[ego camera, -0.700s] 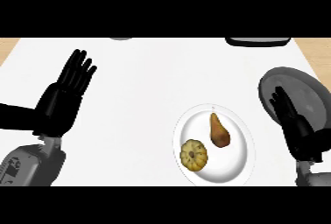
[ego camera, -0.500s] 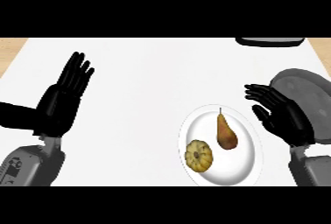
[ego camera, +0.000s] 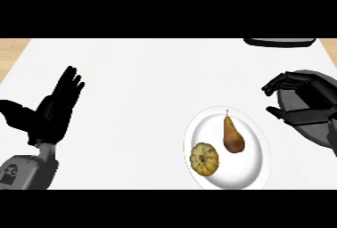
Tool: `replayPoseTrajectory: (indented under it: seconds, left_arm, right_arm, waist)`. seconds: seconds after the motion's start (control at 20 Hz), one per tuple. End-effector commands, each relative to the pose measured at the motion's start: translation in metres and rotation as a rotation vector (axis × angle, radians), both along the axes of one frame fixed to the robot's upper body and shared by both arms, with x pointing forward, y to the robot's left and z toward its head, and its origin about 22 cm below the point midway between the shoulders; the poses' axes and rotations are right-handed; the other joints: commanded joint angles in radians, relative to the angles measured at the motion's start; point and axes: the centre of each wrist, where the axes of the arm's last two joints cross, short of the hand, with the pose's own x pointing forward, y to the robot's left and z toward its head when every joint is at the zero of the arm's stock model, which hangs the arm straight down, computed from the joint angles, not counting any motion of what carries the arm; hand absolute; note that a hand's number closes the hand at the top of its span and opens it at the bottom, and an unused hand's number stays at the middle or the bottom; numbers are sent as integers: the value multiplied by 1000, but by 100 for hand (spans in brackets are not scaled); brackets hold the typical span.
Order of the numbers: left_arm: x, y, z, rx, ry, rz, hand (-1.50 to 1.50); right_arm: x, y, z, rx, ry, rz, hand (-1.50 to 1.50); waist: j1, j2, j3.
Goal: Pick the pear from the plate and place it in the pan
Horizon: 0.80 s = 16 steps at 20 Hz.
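reaching for the pear, you'll find it on the white plate at about eight o'clock from your right hand, its long axis running twelve to six, stem at twelve. that hand is nearer, fingers curled with the thumb apart, holding nothing, over the grey pan. your left hand rests open, well apart at nine o'clock.
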Motion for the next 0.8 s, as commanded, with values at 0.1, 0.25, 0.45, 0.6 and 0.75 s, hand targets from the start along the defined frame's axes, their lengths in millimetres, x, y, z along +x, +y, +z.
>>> replayPoseTrajectory:
  seconds: [0.1,0.25,0.45,0.6,0.75]
  left_arm:
    - [1,9,-11,9,22,18,0]
    - [5,4,8,22,11,12,0]
    - [-6,-8,-19,32,32,29,0]
    - [2,-1,-12,14,26,1,0]
    - [2,-1,-8,16,26,15,0]
  right_arm:
    - [22,-61,44,-181,-62,82,-150]
    - [28,-50,47,-291,-98,206,-150]
    - [59,-20,88,-340,-124,278,-150]
    - [72,14,97,-513,-117,346,-150]
    - [78,45,92,-635,-131,419,-150]
  waist:
    - [0,4,1]
    - [-1,0,1]
    - [-10,-3,-1]
    - [7,2,-1]
    - [0,-2,-1]
